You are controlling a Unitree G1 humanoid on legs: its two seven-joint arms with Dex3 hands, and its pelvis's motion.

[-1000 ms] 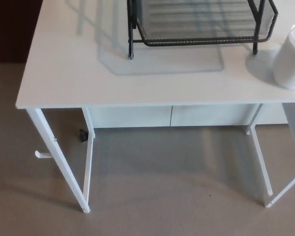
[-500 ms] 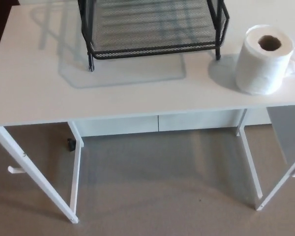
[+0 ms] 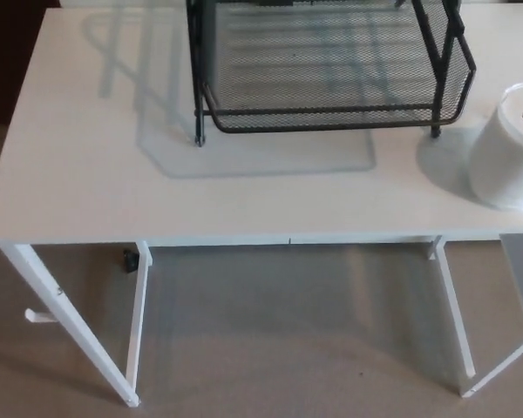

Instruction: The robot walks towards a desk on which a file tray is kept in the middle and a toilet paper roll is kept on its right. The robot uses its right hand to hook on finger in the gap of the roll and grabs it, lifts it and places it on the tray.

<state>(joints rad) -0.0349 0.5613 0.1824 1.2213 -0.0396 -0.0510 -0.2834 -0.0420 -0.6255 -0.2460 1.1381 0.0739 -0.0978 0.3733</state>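
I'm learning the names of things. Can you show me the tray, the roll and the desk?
tray (image 3: 331, 61), head view, mesh floor.
roll (image 3: 504, 157), head view, white side.
desk (image 3: 78, 174), head view, bare top.

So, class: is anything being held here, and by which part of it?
Nothing is held. Neither robot hand is in view; the toilet paper roll stands free on the desk, to the right of the file tray.
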